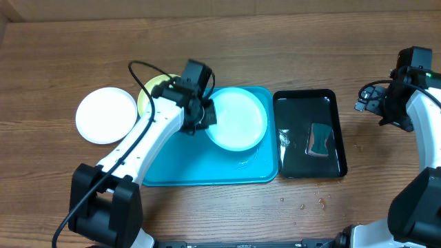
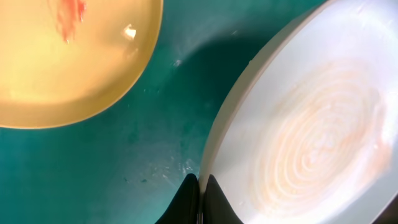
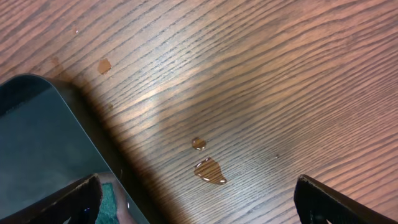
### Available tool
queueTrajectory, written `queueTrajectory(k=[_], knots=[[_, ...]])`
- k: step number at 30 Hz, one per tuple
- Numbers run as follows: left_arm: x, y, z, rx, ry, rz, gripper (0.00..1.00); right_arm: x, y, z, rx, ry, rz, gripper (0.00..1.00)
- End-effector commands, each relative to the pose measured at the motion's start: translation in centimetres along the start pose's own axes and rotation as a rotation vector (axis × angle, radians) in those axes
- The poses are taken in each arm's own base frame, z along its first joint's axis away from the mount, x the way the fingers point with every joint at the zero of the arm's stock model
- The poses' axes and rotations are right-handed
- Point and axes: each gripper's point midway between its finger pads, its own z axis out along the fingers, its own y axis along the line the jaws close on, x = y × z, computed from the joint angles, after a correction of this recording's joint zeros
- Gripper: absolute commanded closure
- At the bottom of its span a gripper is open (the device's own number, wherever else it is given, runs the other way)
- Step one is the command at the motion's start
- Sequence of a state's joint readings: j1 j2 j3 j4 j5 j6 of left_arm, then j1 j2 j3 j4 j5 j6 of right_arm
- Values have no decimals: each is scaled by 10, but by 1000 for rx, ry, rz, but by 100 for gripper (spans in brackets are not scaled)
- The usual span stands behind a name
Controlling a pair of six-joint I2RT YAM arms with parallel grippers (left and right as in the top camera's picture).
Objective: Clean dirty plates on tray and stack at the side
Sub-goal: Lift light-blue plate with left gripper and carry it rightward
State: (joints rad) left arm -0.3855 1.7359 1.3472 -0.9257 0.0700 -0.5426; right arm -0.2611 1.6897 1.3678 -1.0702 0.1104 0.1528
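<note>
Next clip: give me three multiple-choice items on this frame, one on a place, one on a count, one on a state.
1. Where is the white plate? A stacked on another plate; B on the table, left of the turquoise tray; C on the turquoise tray.
2. How many plates are in view? A two; B three; C four.
3. How is the right pincer? A open, empty; B shut on a plate; C shut on the tray rim.

1 B: it lies alone on bare wood beside the tray.
2 B: the white one, the yellow-green plate and the light blue plate.
3 A: its fingers stand wide apart over the wood, with nothing between them.
</note>
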Motion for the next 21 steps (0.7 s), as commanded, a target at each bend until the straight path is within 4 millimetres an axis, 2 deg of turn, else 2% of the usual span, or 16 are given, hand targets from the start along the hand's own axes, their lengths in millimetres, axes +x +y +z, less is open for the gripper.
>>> queueTrajectory(k=[1, 5, 8, 10, 21], knots=[[-23, -15, -27, 33, -63, 38, 96, -5, 0, -6, -4, -24, 8, 0], [-38, -34, -49, 77, -121, 58, 96, -5, 0, -6, -4, -24, 8, 0], [-41, -53, -55, 110, -158, 92, 96, -5, 0, -6, -4, -24, 8, 0], [-38, -72, -55, 133, -180, 134, 96, -5, 0, -6, -4, -24, 8, 0], [-17, -126, -63, -24, -411, 282, 96, -5, 0, -6, -4, -24, 8, 0]])
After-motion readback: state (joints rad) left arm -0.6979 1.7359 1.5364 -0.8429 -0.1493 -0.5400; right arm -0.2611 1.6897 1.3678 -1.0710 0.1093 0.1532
